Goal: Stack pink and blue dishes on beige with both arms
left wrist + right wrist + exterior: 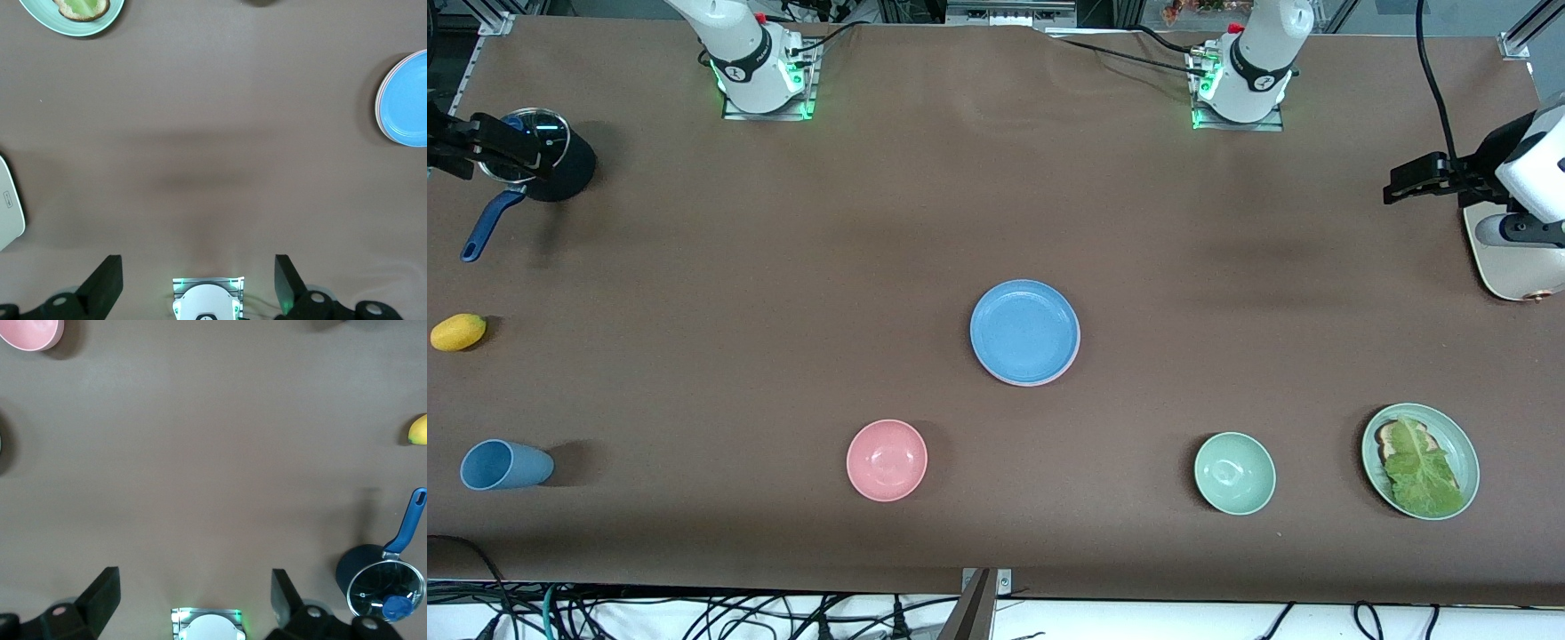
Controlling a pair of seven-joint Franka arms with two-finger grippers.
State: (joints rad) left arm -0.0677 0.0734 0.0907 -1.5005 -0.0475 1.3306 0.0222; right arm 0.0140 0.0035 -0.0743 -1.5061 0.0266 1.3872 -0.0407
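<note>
- Cup (506, 465), blue, lying on its side in the nearest row at the right arm's end of the brown table (694, 373).
- Same row, going toward the left arm's end: pink bowl (887, 460), then pale green bowl (1234, 473), then green plate (1458, 444) carrying toast under a lettuce leaf (1421, 467).
- Farther from the front camera, at mid-table: blue plate (1024, 332) resting on the pink plate (378, 100) (only a thin pink rim showing around its edge); whether a beige plate sits at the bottom of the stack cannot be told. Stack well apart from both grippers.
- About level with the stack, at the right arm's end: yellow fruit (458, 332).
- Farther still, at the left arm's end: cream toaster (1507, 271), partly covered by the left arm's wrist.
- Left gripper (198, 280) hovering over bare table just beside the toaster, fingers (107, 283) spread wide, grasping nothing.
- At the right arm's end: dark saucepan (560, 169) with glass lid and blue handle.
- Right gripper (195, 600) hanging over the saucepan's edge, jaws released and wide apart, nothing between them.
</note>
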